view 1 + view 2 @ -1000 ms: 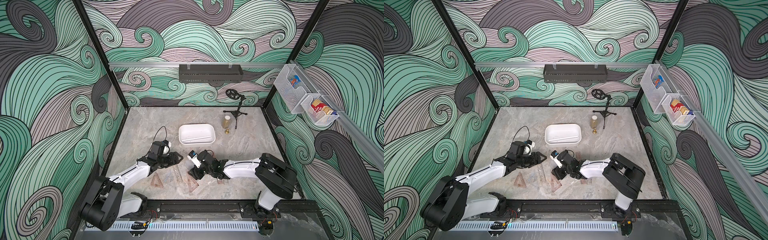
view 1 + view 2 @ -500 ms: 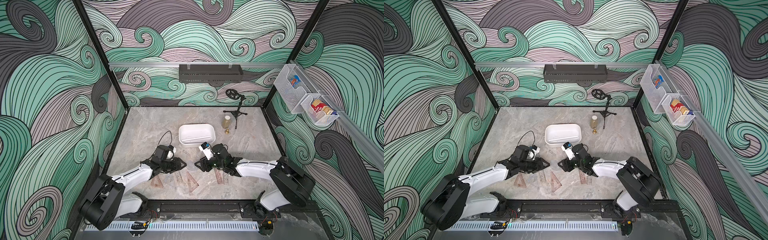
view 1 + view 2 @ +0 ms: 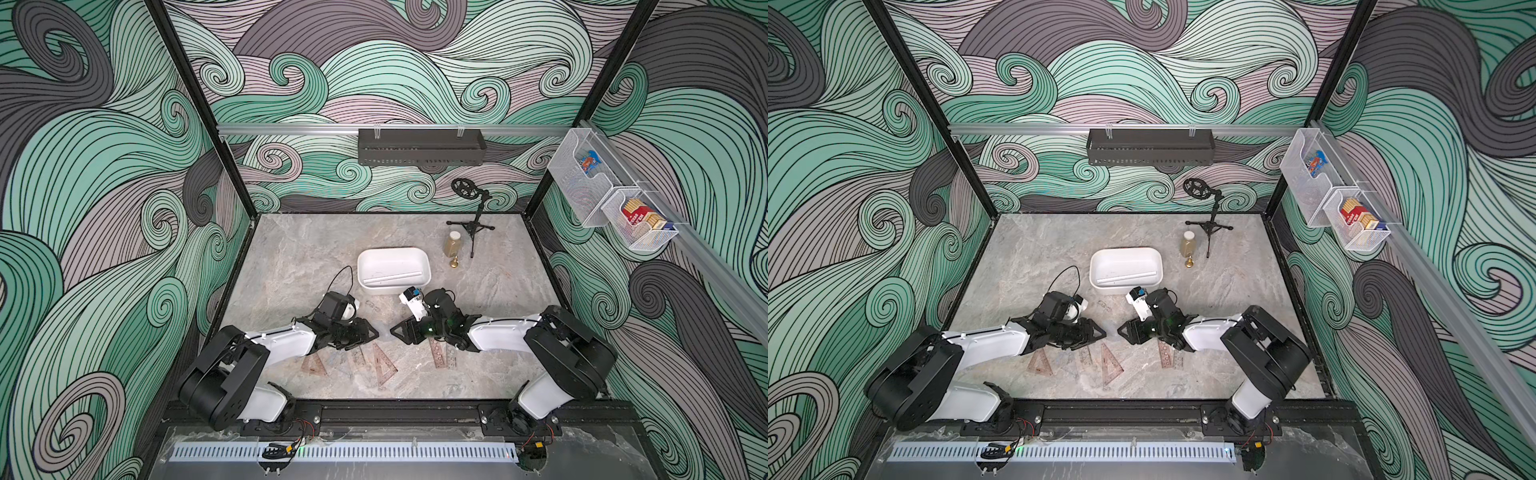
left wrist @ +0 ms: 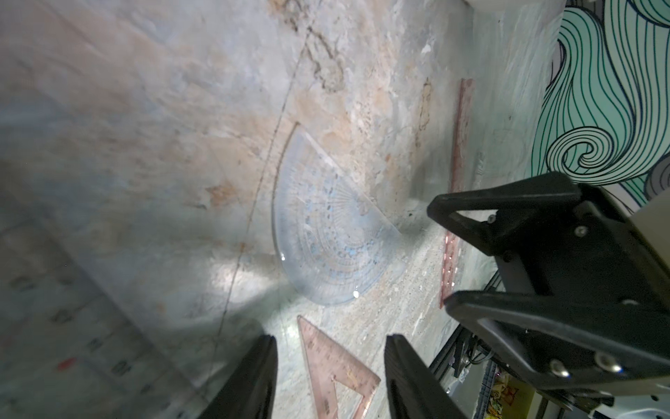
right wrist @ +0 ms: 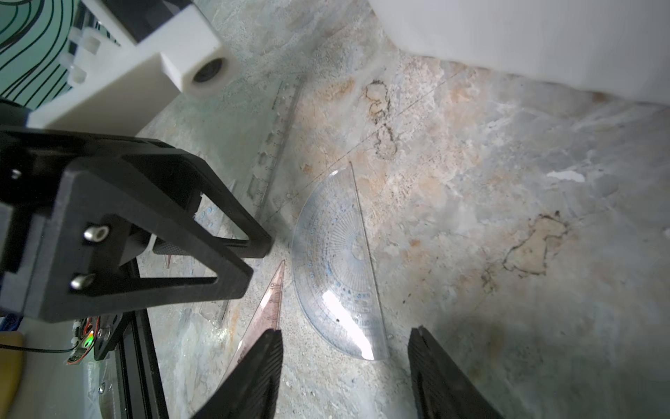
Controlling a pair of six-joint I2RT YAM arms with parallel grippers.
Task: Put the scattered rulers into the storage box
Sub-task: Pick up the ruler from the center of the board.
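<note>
Rulers (image 3: 382, 365): none gripped, nearly all on the grey marbled table (image 3: 291, 257). Left tool (image 4: 330, 337): fingers apart, nothing between them, low over the table. Right tool (image 5: 344, 332): fingers apart too, empty. The tools face each other tip to tip, near but not touching. Between them on the table is a clear half-round plastic protractor (image 4: 326, 235), sharp in both wrist views but only a faint pale patch in the top views. Just beside it is the tip of a reddish-brown see-through triangular set square (image 5: 273, 290).

Only the right wrist view shows a clear straight ruler with stencil holes (image 5: 275, 145), running past the left arm's white wrist camera (image 5: 203, 72); the top views give just a few faint marks there. Only the left wrist view shows a blurred clear sheet with printed numbers (image 4: 72, 326) close to the lens; kind cannot tell.

Counts, top views:
- Reddish-brown set squares (image 3: 313, 366) (image 3: 382, 365): two, on the near side of the tools.
- Faint tinted strip (image 3: 356, 355): one, between them, kind unclear.
- Reddish-brown straight ruler (image 3: 436, 353): one, partly under the right arm, with a clear straight piece (image 3: 451, 358) just beside it.
- White rectangular plastic storage box (image 3: 392, 250): one, mid-table behind the tools, apart from both.
- Long clear straight ruler (image 3: 395, 277): one, inside the box along its near wall.
- Protractor: one.
</note>
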